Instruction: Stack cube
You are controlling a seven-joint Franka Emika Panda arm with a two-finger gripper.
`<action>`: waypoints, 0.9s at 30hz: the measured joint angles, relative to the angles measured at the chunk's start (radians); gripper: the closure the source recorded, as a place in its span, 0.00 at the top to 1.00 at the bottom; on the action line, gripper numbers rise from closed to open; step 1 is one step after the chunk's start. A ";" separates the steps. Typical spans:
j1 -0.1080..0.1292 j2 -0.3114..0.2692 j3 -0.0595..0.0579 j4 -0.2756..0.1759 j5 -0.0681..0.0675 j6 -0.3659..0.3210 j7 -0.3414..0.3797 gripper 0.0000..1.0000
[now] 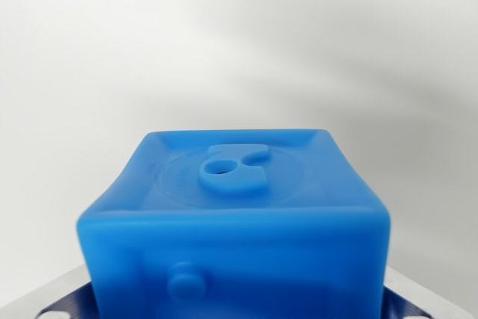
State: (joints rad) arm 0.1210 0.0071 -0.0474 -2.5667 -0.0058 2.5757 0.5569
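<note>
At the wrist view's lower left corner, you see a metallic part of the tool [56, 300] emerging from behind the cube. In the centre, the blue cube [235, 222] fills the lower half of the frame, directly in front of the camera, with a raised emblem on its upper face and a round stud on its near face. At the lower right, a matching metallic part appears beside the cube.

The cube appears to sit between these two parts, but the contact points are hidden; you cannot tell whether the tool is clamped on it or released.

The pale counter [239, 35] lies blurred behind. No edge or corner of it is visible, and no second cube is in view.

Risks: you cannot confirm the stacking target from this view, so misalignment is likely. If grip is weak, the smooth cube may slip or tilt.
</note>
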 joint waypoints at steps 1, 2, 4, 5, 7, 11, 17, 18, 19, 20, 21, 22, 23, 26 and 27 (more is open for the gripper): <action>-0.001 0.000 -0.001 0.000 0.000 0.000 -0.002 0.00; -0.003 0.000 -0.003 0.001 0.000 -0.001 -0.007 0.00; -0.008 0.000 -0.009 0.003 0.000 -0.002 -0.015 0.00; -0.010 0.000 -0.011 0.003 0.000 -0.003 -0.019 0.00; -0.014 0.000 -0.015 0.005 0.000 -0.004 -0.026 0.00; -0.024 0.000 -0.025 0.009 0.000 -0.007 -0.044 0.00; -0.036 0.002 -0.038 0.015 0.001 -0.011 -0.067 0.00; -0.039 0.003 -0.040 0.017 0.001 -0.012 -0.070 0.00; -0.041 0.004 -0.042 0.018 0.001 -0.013 -0.074 0.00; -0.044 0.005 -0.044 0.020 0.001 -0.014 -0.079 0.00; -0.045 0.005 -0.045 0.021 0.001 -0.014 -0.081 0.00; -0.047 0.006 -0.048 0.022 0.002 -0.015 -0.085 0.00; -0.049 0.007 -0.050 0.024 0.002 -0.016 -0.089 0.00; -0.055 0.009 -0.056 0.028 0.002 -0.018 -0.100 0.00; -0.057 0.010 -0.058 0.030 0.003 -0.019 -0.104 0.00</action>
State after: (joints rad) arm 0.0641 0.0171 -0.1059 -2.5370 -0.0030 2.5567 0.4526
